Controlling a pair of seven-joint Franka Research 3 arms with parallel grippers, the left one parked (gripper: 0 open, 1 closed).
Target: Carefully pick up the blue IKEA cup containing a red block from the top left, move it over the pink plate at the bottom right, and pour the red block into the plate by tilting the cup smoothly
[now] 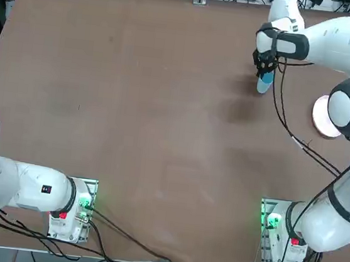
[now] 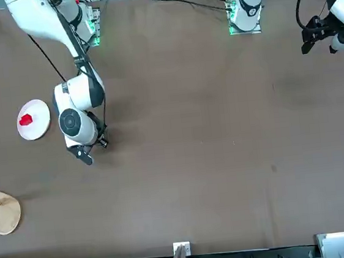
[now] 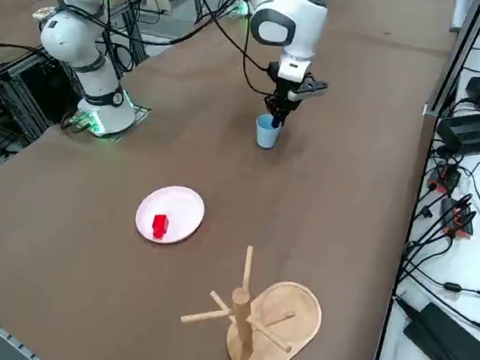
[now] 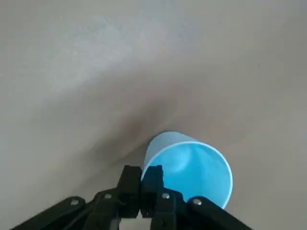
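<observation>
The blue IKEA cup (image 3: 267,132) is upright near the table's far right part, and whether it touches the surface I cannot tell. My right gripper (image 3: 278,116) is shut on its rim wall. In the right wrist view the cup (image 4: 192,167) is empty, with the gripper (image 4: 146,184) pinching its edge. The overhead view shows the cup (image 1: 265,84) under the gripper (image 1: 264,68). The red block (image 3: 160,226) lies on the pink plate (image 3: 183,203), apart from the cup. From the front, the block (image 2: 26,120) sits on the plate (image 2: 40,127), and the hand hides the cup.
A tan wooden peg stand with an oval base (image 3: 248,317) is nearer the camera than the plate, also seen from the front. My arm's elbow covers part of the plate (image 1: 321,116) in the overhead view. Cables trail from the arm bases.
</observation>
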